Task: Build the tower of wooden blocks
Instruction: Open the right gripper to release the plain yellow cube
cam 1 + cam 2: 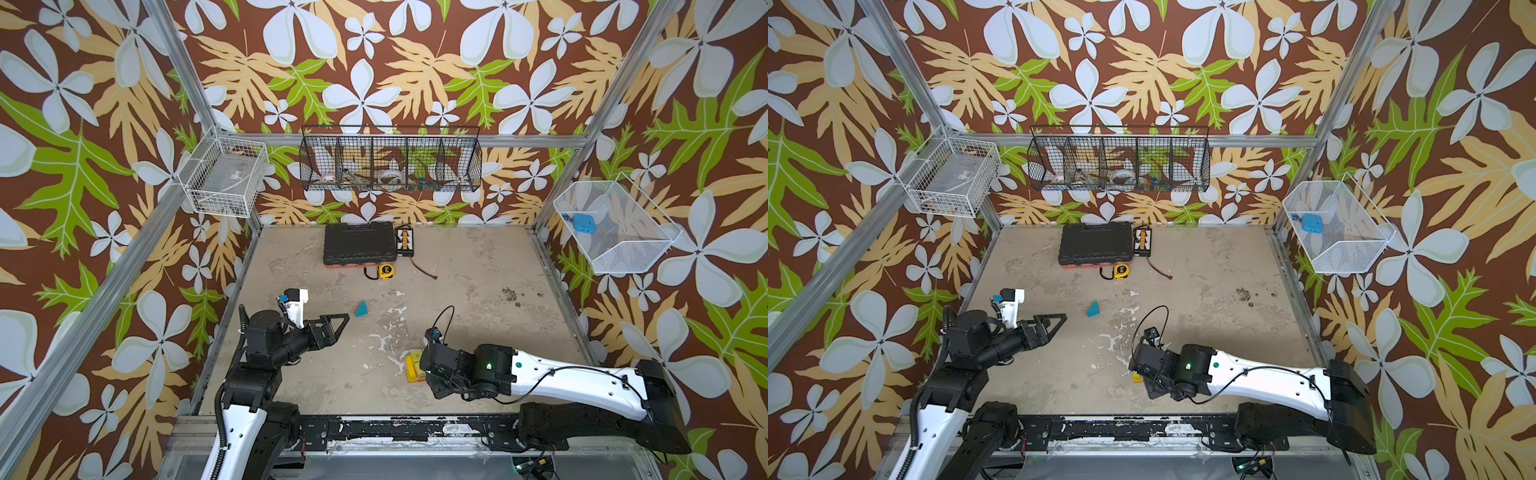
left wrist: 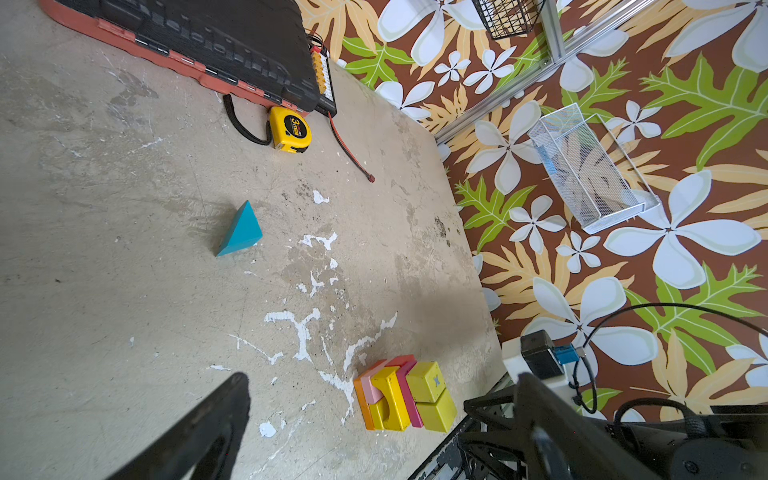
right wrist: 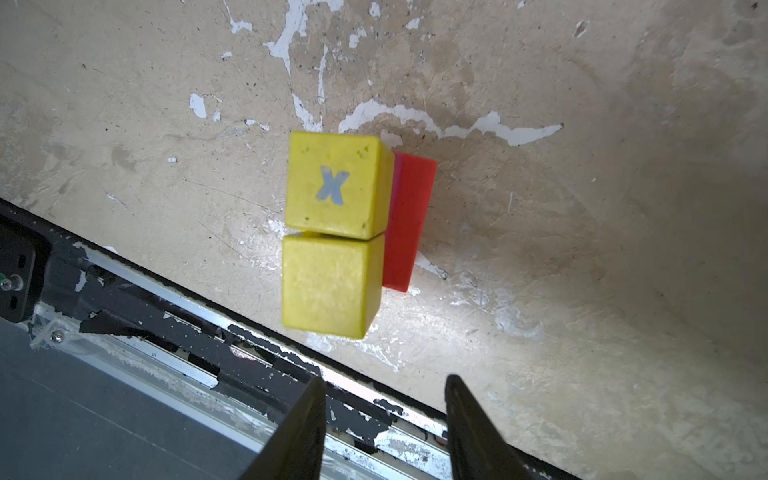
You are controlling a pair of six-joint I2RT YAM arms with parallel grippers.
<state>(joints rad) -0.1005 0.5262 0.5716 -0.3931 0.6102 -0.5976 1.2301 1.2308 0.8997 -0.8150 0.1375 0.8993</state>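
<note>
Although most of the wood blocks are already gathered, the build looks unfinished. The tower (image 2: 405,392) stands near the front edge of the counter (image 1: 478,270), a tight multicoloured stack with orange, pink, magenta and yellow pieces pressed together. In the right wrist view a yellow cube marked X (image 3: 336,185) touches a plain yellow cube (image 3: 330,286), with a red brick (image 3: 409,220) against their side. How many layers lie beneath cannot be told.

The right claw (image 3: 385,380) hangs over the tower, jaws parted and released, with nothing between them. The left claw (image 1: 338,322) is spread wide and empty, pointing toward the teal wedge (image 1: 361,309).

That wedge lies alone on the bare counter, well apart from the tower, and is the only loose block in view. By my judgement, what remains is picking it up and setting it on top as the cap.
</note>
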